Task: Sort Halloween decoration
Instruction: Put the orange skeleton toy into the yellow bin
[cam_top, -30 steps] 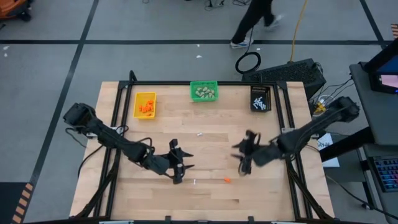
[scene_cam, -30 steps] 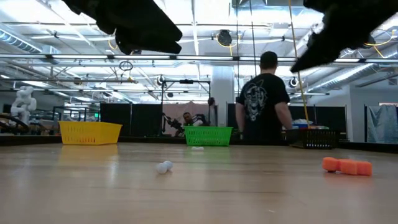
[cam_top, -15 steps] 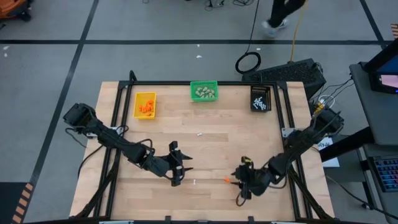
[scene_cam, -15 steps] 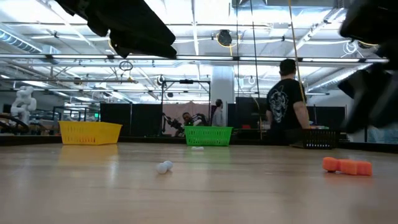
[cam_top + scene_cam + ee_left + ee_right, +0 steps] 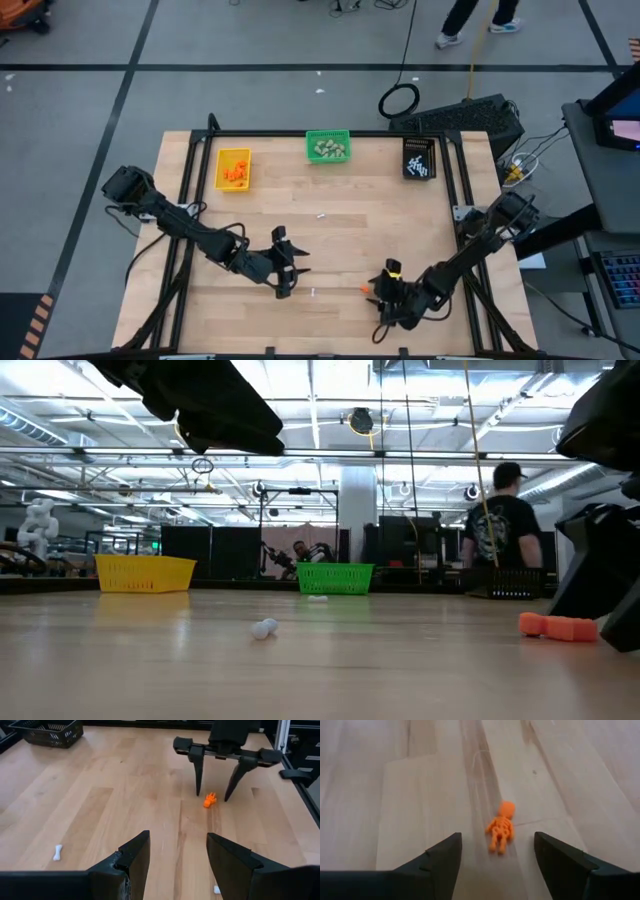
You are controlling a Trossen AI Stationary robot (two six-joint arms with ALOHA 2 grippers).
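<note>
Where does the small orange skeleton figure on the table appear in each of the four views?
High view: orange skeleton, beside the right gripper.
Low view: at right on the table.
Left wrist view: between the right gripper's open fingers.
Right wrist view: centre, ahead of the fingers.
Shared landmark: the right gripper.

Our left arm reaches in from the left edge of the worktop (image 5: pixel 340 240), elbow bent, and ends near the front middle. Our left hand (image 5: pixel 283 270) hangs above the surface, its two dark fingers (image 5: pixel 131 861) parted with a plain gap between them.

Our right arm folds back from its base at the right edge and stretches low toward the front. Our right hand (image 5: pixel 215 797) points down at the worktop, fingers (image 5: pixel 198 772) spread wide and tips close to the surface. The two hands stand apart, facing each other.
</note>
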